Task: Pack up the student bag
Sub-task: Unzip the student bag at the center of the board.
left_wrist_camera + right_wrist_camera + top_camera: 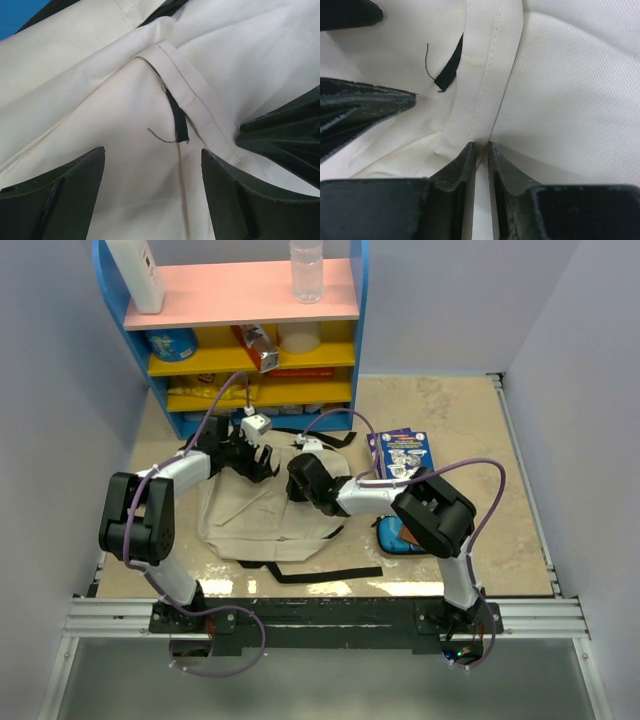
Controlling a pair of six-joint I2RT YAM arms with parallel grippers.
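Note:
The student bag [255, 515] lies flat mid-table, cream fabric with black straps. Both grippers meet over its upper part. My left gripper [255, 462] is open, its two fingers spread over the cloth [152, 155] on either side of a seam, holding nothing. A short black tab [179, 122] with a loose thread pokes out from under a cream flap [185, 85]. My right gripper [300, 480] is shut on a fold of that flap [481, 147], with cream fabric pinched between its jaws. In the right wrist view the black tab [451, 67] lies just beyond the left gripper's finger [365, 107].
A blue shelf unit [240, 330] with bottles and boxes stands at the back. A stack of blue books [400, 452] lies right of the bag. A blue pencil case [398, 538] sits partly under the right arm. Black straps [320, 573] trail toward the near edge.

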